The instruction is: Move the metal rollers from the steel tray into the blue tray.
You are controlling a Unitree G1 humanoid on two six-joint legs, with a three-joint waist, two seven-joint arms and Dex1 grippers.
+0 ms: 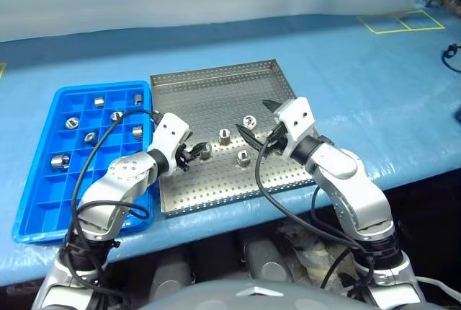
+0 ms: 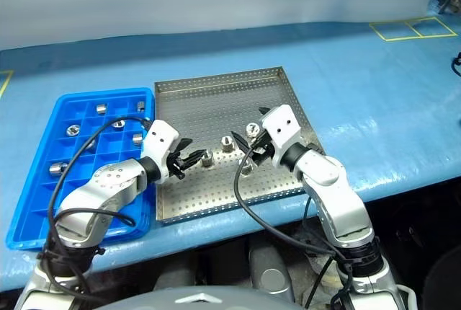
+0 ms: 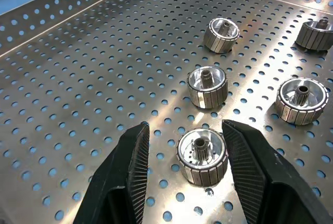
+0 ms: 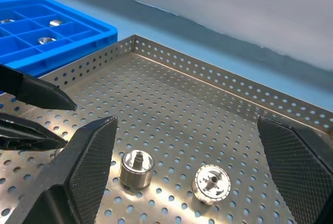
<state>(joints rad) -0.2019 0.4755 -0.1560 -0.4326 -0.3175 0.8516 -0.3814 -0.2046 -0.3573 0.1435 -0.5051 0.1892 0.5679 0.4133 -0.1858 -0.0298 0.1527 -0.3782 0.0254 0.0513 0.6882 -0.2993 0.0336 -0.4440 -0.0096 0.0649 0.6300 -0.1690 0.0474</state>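
The steel tray [image 1: 216, 97] lies at the table's middle with several metal rollers standing in it. My left gripper [image 1: 193, 154] is low over the tray's near left part. It is open, and its fingers [image 3: 136, 166] stand on either side of one roller [image 3: 202, 155] with a gap on each side. Other rollers [image 3: 207, 86] stand just beyond it. My right gripper [image 1: 257, 122] hovers wide open above two rollers [image 4: 137, 168] near the tray's centre, holding nothing. The blue tray [image 1: 43, 180] lies to the left of the steel tray with several rollers [image 1: 72, 122] in its compartments.
A light-blue covering [image 1: 360, 86] spreads over the table. Yellow tape marks [image 1: 403, 20] lie at the back right, and a black cable [image 1: 452, 54] enters at the right edge. The two trays almost touch. The table's front edge runs close below both trays.
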